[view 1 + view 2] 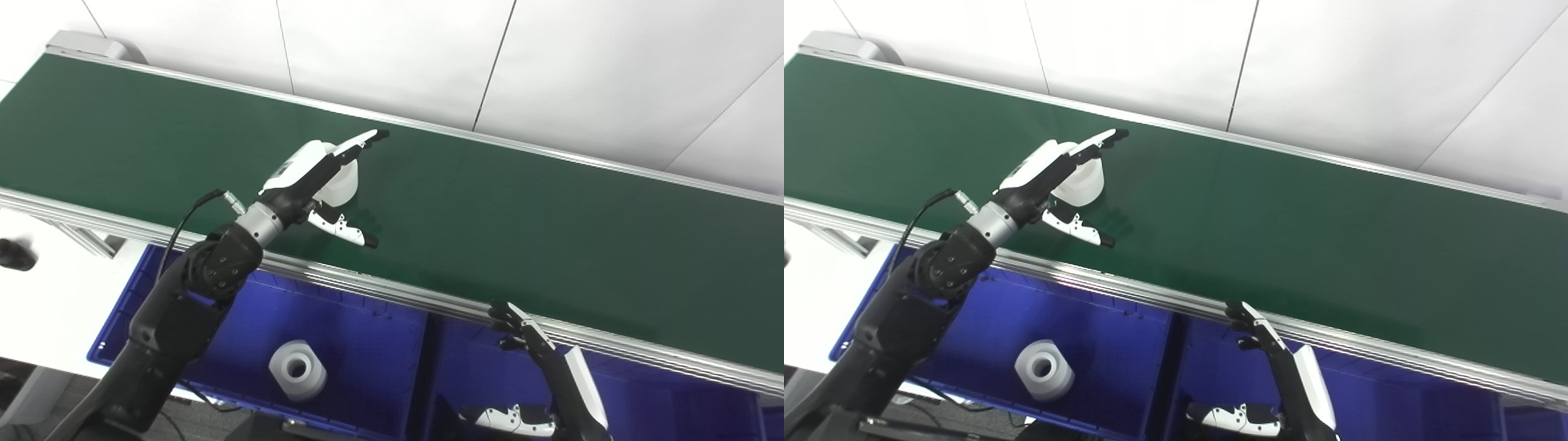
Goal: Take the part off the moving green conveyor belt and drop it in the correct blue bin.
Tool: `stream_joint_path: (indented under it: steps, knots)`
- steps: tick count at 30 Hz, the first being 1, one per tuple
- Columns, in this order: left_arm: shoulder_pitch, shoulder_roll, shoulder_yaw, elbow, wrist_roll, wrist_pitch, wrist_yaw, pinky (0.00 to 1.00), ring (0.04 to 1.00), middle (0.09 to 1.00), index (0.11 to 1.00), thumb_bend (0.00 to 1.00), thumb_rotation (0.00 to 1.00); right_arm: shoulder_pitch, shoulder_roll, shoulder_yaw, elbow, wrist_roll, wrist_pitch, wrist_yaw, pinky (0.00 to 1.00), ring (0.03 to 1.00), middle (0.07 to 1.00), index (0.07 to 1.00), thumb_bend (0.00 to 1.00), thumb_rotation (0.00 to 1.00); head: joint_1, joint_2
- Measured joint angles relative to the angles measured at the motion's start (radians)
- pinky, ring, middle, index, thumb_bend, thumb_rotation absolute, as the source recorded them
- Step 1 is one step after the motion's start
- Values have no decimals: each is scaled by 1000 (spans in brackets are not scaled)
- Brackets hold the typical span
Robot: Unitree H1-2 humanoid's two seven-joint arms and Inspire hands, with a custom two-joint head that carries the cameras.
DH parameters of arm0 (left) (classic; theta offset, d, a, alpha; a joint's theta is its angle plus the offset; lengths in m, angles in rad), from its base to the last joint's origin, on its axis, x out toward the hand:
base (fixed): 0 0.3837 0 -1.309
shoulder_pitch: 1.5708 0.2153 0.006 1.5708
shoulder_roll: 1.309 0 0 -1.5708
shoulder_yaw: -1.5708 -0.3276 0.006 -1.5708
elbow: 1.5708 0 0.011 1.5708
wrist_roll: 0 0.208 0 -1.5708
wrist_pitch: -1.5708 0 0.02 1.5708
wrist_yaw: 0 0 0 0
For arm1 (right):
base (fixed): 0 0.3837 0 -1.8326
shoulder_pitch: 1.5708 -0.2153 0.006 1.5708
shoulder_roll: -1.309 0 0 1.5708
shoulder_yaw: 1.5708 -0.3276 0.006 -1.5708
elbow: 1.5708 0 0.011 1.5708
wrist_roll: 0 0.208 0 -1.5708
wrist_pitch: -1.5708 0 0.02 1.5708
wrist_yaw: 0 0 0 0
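L hand (313, 184) is over the long dark-green conveyor belt (520, 233), fingers spread wide around a white cylindrical plastic part (342, 184) resting on the belt; fingers on its far side, thumb near side, grip not closed. R hand (545, 380) is open, low over the right blue plastic bin (661, 398). The left blue plastic bin (367, 343) holds another white hollow cylinder (297, 369).

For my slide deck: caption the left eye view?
Left hand open around a white part on the green belt.
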Motion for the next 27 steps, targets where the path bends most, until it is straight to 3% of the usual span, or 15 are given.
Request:
stream_joint_path:
  steps: [2, 10, 16, 22, 24, 27]
  knots:
    - [-18, -1, -10, 19, 52, 8, 15, 915, 941, 963, 943, 872, 211, 0, -4, -4, 4, 2, 0, 1, 743, 812, 837, 866, 933, 323, 17, -9]
    - [-109, -1, -85, 91, 328, 55, 126, 994, 975, 978, 921, 882, 199, -6, -20, -9, 13, 15, 0, 7, 719, 815, 839, 865, 922, 328, 49, -31]
    - [-163, 6, -127, 117, 429, 54, 189, 1000, 999, 987, 912, 908, 198, -9, -24, -13, 17, 25, 0, 8, 729, 819, 842, 869, 915, 324, 65, -38]
    - [-206, 46, -200, 178, 540, 53, 204, 1000, 954, 925, 855, 877, 23, -15, -34, -15, 40, 41, 0, 22, 740, 801, 843, 869, 909, 301, 69, -34]
    - [-215, 53, -213, 201, 546, 52, 200, 796, 794, 806, 783, 794, 2, -15, -34, -17, 40, 45, 0, 22, 712, 790, 844, 871, 906, 304, 68, -32]
    - [-226, 54, -221, 216, 521, 56, 142, 623, 664, 704, 716, 686, 0, -15, -34, -17, 40, 52, -1, 22, 695, 743, 848, 874, 901, 298, 61, -28]
